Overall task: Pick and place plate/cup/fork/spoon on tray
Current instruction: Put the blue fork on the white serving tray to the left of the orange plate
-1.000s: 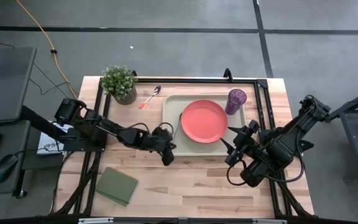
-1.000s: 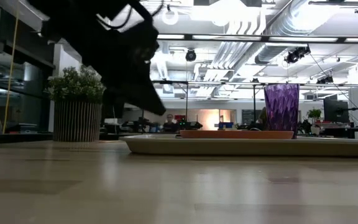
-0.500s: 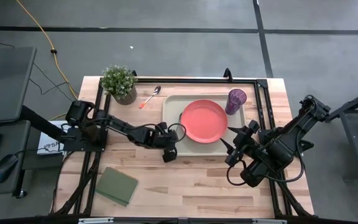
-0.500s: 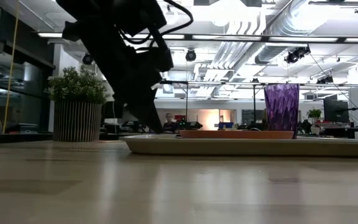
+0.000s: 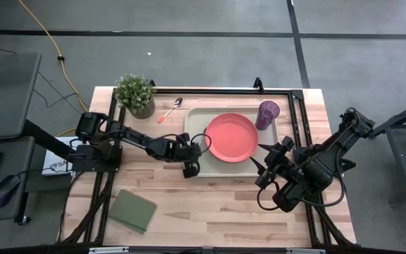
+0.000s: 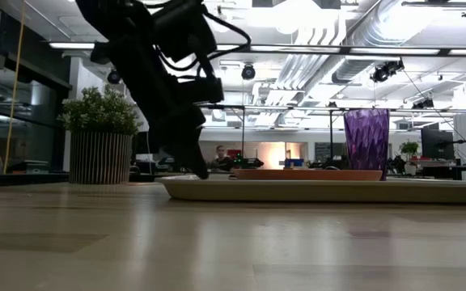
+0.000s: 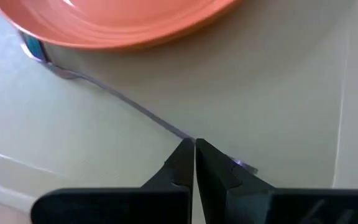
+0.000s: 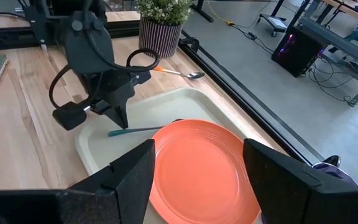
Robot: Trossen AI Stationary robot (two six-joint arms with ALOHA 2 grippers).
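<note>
Fingers of our left gripper (image 7: 194,163) are pressed together with nothing visibly between them, their tips down at the fork (image 7: 123,102), which lies on the tray (image 5: 193,120) floor near its left edge. From the left wrist view the tips sit at the handle, near its end, while the head disappears under the rim of the plate (image 7: 114,22). We cannot tell whether the tips actually pinch the handle or merely touch it. We judge the fork is being set down or nudged flat here so that it lies beside the plate without riding up on it.

Seen from above, our left gripper (image 5: 192,163) hangs over the tray's front-left corner, its arm stretched across from the table's left side. The plate (image 5: 231,137) fills the middle of the tray, and the cup (image 5: 267,113) stands upright in the tray's back-right corner, close against the plate's edge.

The spoon (image 5: 170,110) is not yet on the tray: it lies on the bare table (image 5: 217,208) beyond the tray's back-left corner, next to a potted plant (image 5: 135,94). We read it as the last piece to fetch.

Our right gripper (image 5: 265,161) waits with its fingers spread wide and holding nothing, off the tray's front-right corner.
</note>
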